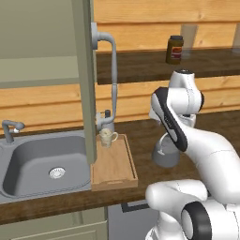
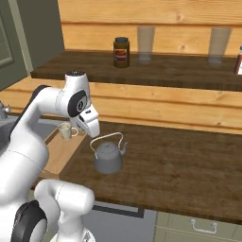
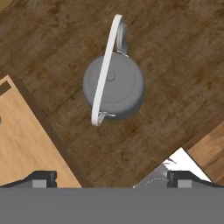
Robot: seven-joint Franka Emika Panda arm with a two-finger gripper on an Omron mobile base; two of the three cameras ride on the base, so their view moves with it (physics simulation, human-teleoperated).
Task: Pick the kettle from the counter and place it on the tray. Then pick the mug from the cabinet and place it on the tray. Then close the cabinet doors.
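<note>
Your hand (image 3: 111,179) hung spread wide above the kettle (image 3: 113,85) — clear of it, gripping nothing. The kettle stood upright on the surface (image 3: 166,65), just beside the tray (image 3: 22,144) — not on it.

Little grey kettle (image 2: 108,158) sits upright on the dark wood counter (image 2: 179,165), just right of the light wooden tray (image 1: 114,168). Cream mug (image 1: 107,138) stands at the tray's far end. Green cabinet door (image 1: 85,79) hangs open.
</note>
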